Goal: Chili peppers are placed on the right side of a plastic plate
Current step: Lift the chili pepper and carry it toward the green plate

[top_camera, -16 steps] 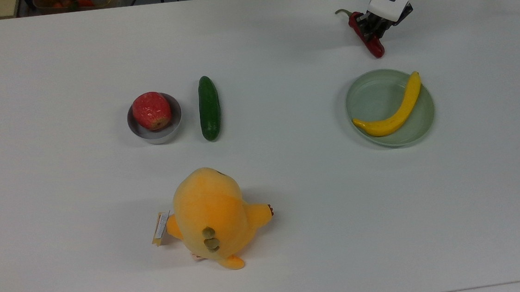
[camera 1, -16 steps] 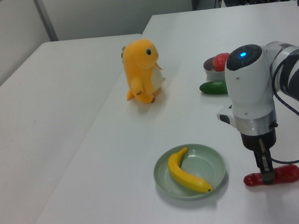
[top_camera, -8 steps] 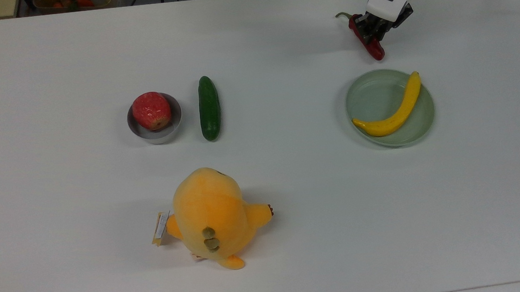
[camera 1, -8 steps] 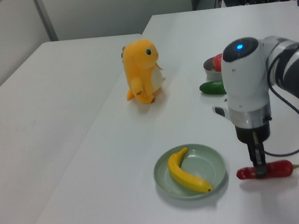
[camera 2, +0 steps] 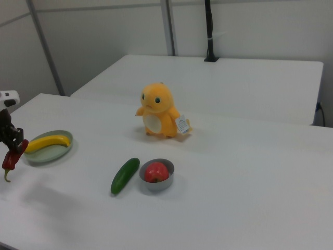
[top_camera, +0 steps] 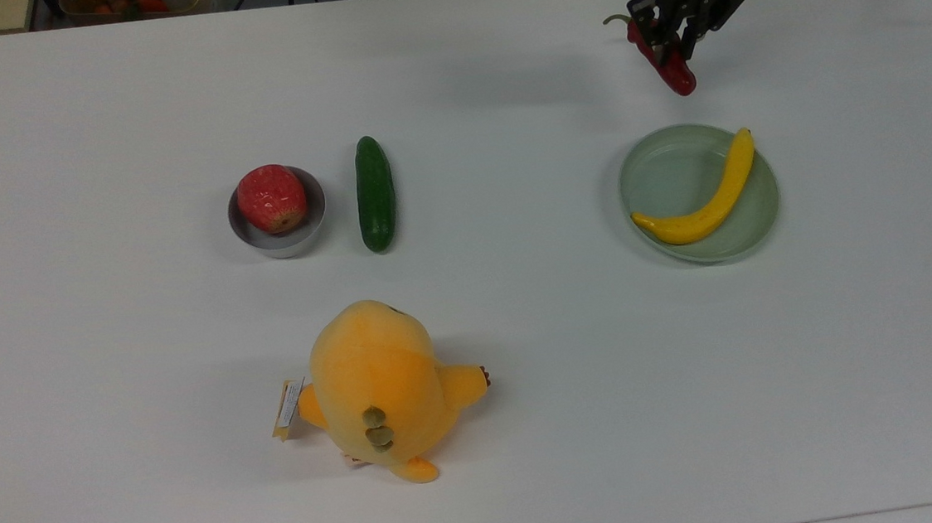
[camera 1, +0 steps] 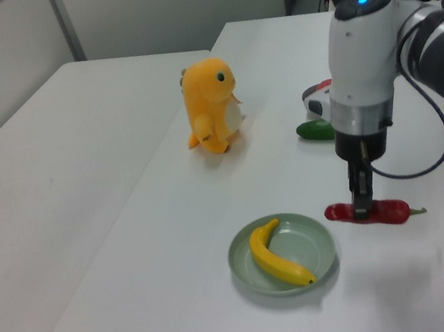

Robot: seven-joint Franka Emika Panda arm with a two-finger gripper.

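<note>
The dark red chili pepper with its green stem hangs in the air above the table, and my gripper is shut on its middle. It sits in the top view's upper right, just beyond the far rim of the plastic plate. In the left view the chili is level and held by the gripper close to the right of the plate. In the right view the chili dangles from the gripper at the left edge, beside the plate. A yellow banana lies across the plate.
A dark green cucumber lies next to a small grey bowl holding a red apple at the top view's centre left. A yellow plush toy stands nearer the front. The table's far edge runs just behind the arm.
My gripper has risen with the chili, lifting it off the table. In the left view it has also drifted left, closer to the plate.
</note>
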